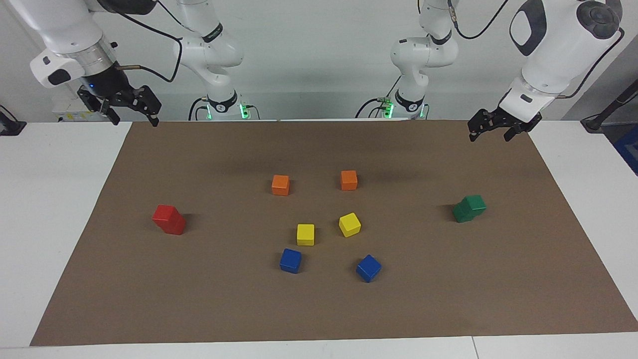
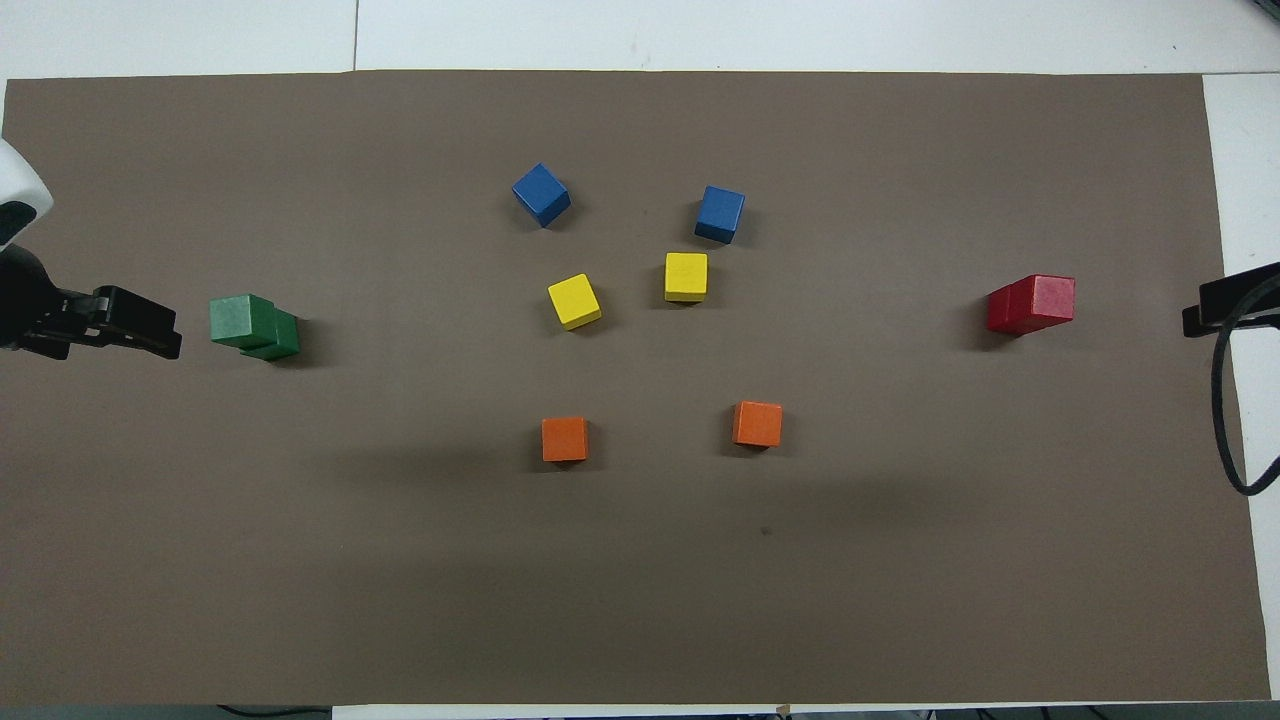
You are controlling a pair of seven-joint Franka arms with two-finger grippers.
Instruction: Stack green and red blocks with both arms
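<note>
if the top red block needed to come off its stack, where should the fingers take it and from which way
Grip the upper red block by two opposite side faces, coming straight down from above. It sits squarely on the lower red block, edges lined up, so keep the fingers above the seam. Nothing stands close beside it. The right gripper, open and raised at that end of the mat, looks best placed.

We see a plain pale grey wall (image 1: 309,60) along the robots' edge of a white table (image 1: 50,199). A large brown mat (image 1: 319,309) covers most of the tabletop, leaving white margins at both ends and a strip along the edge farthest from the robots. Soft, even light falls from above, laying faint shadows on the mat. Small green lights (image 1: 243,110) glow at the wall's foot.
</note>
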